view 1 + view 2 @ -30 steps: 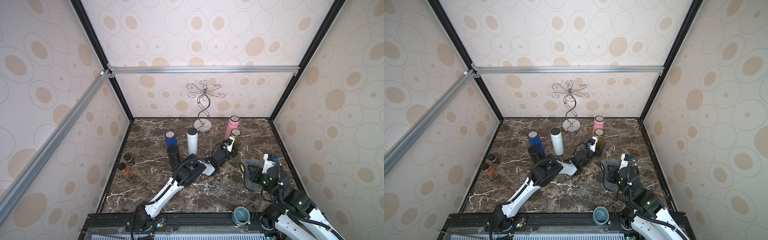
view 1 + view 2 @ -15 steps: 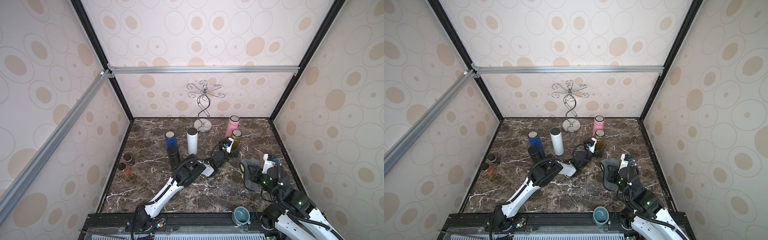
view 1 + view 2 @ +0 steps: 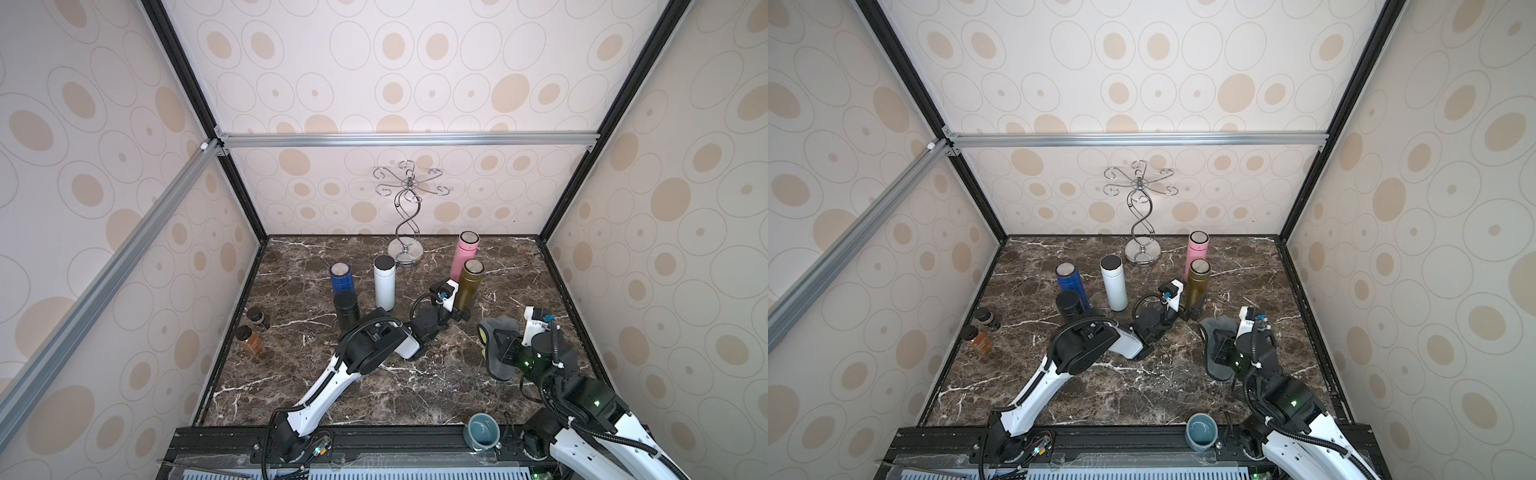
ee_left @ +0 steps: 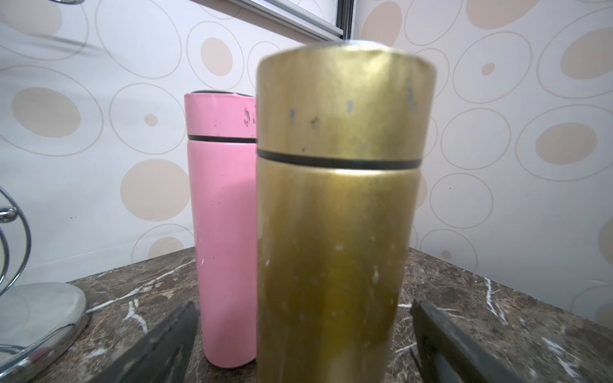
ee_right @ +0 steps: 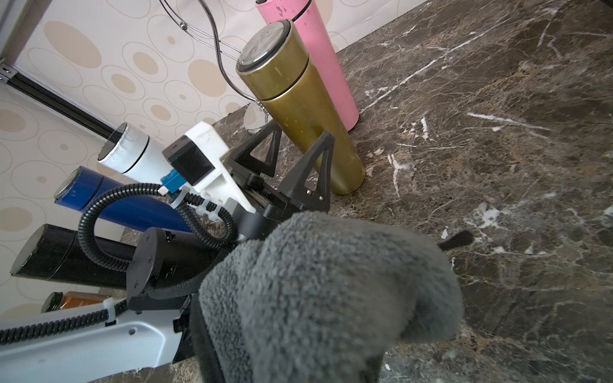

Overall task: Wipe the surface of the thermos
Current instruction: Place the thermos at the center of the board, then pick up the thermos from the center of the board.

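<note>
A gold thermos (image 3: 469,286) stands upright on a dark marble table (image 3: 374,374) with its lid on. In the left wrist view its side is plain gold paint with small pale chips. The left claw (image 3: 459,314) is spread wide, with one black finger (image 4: 166,338) on each side of the thermos's lower part, so the thermos stands between them. Whether either finger touches it cannot be told. A pink thermos (image 4: 222,232) stands just behind the gold one, on the far side from this claw. The right claw (image 3: 1219,347) is closed on a thick gray cloth (image 5: 331,288), which drapes over it and hides most of its fingers. The gold thermos stands ahead of the right claw and to its left, apart from the cloth.
</note>
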Available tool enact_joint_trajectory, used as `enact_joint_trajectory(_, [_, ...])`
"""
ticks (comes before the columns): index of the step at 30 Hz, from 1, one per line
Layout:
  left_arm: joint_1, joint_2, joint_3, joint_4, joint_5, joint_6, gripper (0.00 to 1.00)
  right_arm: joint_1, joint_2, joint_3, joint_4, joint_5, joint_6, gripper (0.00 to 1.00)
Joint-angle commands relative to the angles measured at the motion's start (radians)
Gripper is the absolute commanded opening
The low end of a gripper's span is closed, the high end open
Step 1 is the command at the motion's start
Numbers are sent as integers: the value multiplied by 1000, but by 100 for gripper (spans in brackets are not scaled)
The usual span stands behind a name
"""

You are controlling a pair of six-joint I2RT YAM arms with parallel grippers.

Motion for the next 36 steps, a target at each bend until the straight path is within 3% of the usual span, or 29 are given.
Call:
enact_joint_trajectory(1, [-2,-62,-62,61,13,-19,100,-9,13,29,38,-17,-15,0])
enact_joint_trajectory(7, [-19,-171,-252,89,-34,-23,100,-9,54,37,79,-54,-24,0])
enact_joint_trajectory(11, [-59,-244,-359,77,-137,46,100,-9,93,35,116,-80,-23,0])
enact_joint_trajectory(14, [-99,-303,-407,28,-280,-1,100,-8,120,31,143,-97,-13,0])
enact_joint_trajectory(17, [-147,-379,-448,-51,-294,-5,100,-8,137,25,170,-108,-6,0])
enact_joint_trajectory(21, [-184,-556,-445,-417,-163,-78,100,-8,153,36,177,-124,-5,0])
enact_joint_trajectory(23, [-199,-650,-530,-398,-167,-112,100,-7,148,42,173,-127,-3,0])
enact_joint_trajectory(26, [-229,-837,-695,-337,-238,-128,100,-8,144,51,163,-127,-2,0])
enact_joint_trajectory(28, [-246,-955,-721,-461,-284,-165,100,-8,148,53,169,-137,-1,0])
enact_joint_trajectory(36, [-414,-1355,-629,-1088,-719,-276,100,-8,231,18,271,-219,29,0])
